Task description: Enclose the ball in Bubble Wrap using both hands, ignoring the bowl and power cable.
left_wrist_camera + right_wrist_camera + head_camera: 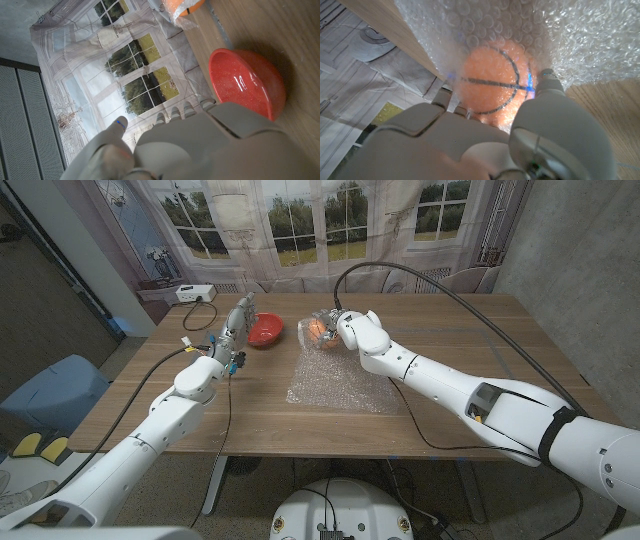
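The left hand (236, 328) is seen raised above the table (150, 405) on the left side, just beside the red bowl (266, 330) and apart from it. Nothing is held in it; in the left wrist view its fingers (172, 114) are seen reaching out side by side with the thumb set off from them, so it is taken to be spread loosely and waiting (most likely kept clear until a second hand is wanted for the folding). The bowl is left alone, as the task asks, and is seen close under that hand in the left wrist view (245, 82).

Further right, near the middle of the table, a sheet of bubble wrap (340, 380) is laid out, its near part flat on the wood and its far edge lifted and gathered over the ball (318, 330). The ball, orange with dark lines like a basketball's, is thus placed at the far end of the sheet, and is judged to be partly covered, not yet enclosed.

The right hand (352, 330) is pressed against that bundle; in the right wrist view its fingers (547, 82) are seen open around the wrap (580, 40) with the ball (495, 82) behind it, presumably so that the fold is kept from springing back.

How far the wrap goes round the far side of the ball cannot be told, and the ball's underside is hidden by the hand. A black cable (420, 275) is seen arching over the right arm (whether it is the power cable cannot be told).
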Motion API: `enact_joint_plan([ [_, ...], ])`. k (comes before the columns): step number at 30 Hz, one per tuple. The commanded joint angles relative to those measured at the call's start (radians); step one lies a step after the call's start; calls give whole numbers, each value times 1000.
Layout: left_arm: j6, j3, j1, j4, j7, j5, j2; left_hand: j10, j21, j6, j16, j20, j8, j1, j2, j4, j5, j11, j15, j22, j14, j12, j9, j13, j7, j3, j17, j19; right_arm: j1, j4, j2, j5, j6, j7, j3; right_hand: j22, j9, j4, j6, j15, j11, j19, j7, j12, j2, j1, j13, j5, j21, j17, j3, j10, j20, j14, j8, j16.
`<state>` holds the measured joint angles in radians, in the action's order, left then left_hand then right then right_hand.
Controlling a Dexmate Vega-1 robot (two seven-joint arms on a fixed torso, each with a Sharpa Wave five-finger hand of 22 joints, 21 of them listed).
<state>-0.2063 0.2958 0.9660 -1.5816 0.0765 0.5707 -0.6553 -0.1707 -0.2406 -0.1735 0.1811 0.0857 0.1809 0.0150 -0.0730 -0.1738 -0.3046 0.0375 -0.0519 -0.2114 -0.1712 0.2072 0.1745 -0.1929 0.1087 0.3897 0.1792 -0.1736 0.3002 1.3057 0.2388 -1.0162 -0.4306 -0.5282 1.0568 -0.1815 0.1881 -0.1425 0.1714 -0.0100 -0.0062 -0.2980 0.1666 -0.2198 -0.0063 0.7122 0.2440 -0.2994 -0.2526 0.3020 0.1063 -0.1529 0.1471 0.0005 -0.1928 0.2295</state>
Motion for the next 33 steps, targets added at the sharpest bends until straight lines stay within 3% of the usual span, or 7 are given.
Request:
enact_joint_plan([
  [1,13,6,-7,4,-3,3,3,-209,-5,-154,5,0,5,0,-57,-1,-5,-5,5,-2,-283,5,3,-2,6,-5,1,-167,-58,-208,-83,17,43,83,63,-4,5,-11,88,32,-16,-80,10,-12,6,43,1,-19,-26,-2,5,22,-11,57,-13,22],
  [6,15,9,-13,10,-6,4,5,-210,-5,-155,5,0,5,-1,-57,-1,-5,-6,5,-2,-283,4,3,-2,7,-6,1,-167,-106,-368,-148,67,97,111,87,-9,5,-7,57,76,-36,-182,30,-28,20,87,0,-32,-59,4,5,81,-33,169,-18,66],
  [10,19,9,-15,11,-3,4,5,-210,-5,-156,5,0,4,0,-57,-1,-5,-7,5,-2,-283,4,3,-2,7,-7,1,-166,-115,-419,-160,114,126,160,87,-16,7,3,-31,117,-41,-301,9,-75,33,126,3,-40,-103,28,-9,230,-62,339,-40,142],
  [15,21,11,-19,17,-4,3,5,-211,-6,-156,5,1,4,0,-56,0,-6,-5,5,-2,-283,4,3,-2,7,-9,1,-166,-97,-386,-129,143,142,249,80,-23,15,5,-260,161,-42,-330,-69,-174,61,181,29,-42,-123,95,-23,427,-80,529,-100,245],
  [19,20,16,-31,27,-11,2,9,-211,-5,-156,4,0,4,0,-56,0,-6,-5,6,-2,-283,4,3,-2,7,-10,1,-167,-92,-374,-119,150,137,286,83,-35,35,-13,-394,200,-48,-394,-107,-274,88,277,67,-47,-168,193,-17,557,-135,687,-131,367],
  [22,20,19,-38,32,-13,1,12,-211,-5,-157,4,1,4,0,-55,0,-6,-7,5,-2,-284,4,3,-2,7,-11,1,-167,-86,-367,-109,162,142,322,77,-62,58,-20,-500,224,-50,-451,-120,-366,108,374,112,-44,-230,320,-12,653,-155,803,-163,496],
  [33,29,32,-55,36,-18,-5,18,-210,-5,-158,4,0,3,0,-54,1,-7,-6,5,-2,-284,5,3,-2,7,-14,1,-168,-19,-222,-7,227,222,462,-2,-85,93,-15,-753,234,-45,-542,-114,-531,148,485,185,-22,-342,413,15,861,-197,987,-285,546],
])
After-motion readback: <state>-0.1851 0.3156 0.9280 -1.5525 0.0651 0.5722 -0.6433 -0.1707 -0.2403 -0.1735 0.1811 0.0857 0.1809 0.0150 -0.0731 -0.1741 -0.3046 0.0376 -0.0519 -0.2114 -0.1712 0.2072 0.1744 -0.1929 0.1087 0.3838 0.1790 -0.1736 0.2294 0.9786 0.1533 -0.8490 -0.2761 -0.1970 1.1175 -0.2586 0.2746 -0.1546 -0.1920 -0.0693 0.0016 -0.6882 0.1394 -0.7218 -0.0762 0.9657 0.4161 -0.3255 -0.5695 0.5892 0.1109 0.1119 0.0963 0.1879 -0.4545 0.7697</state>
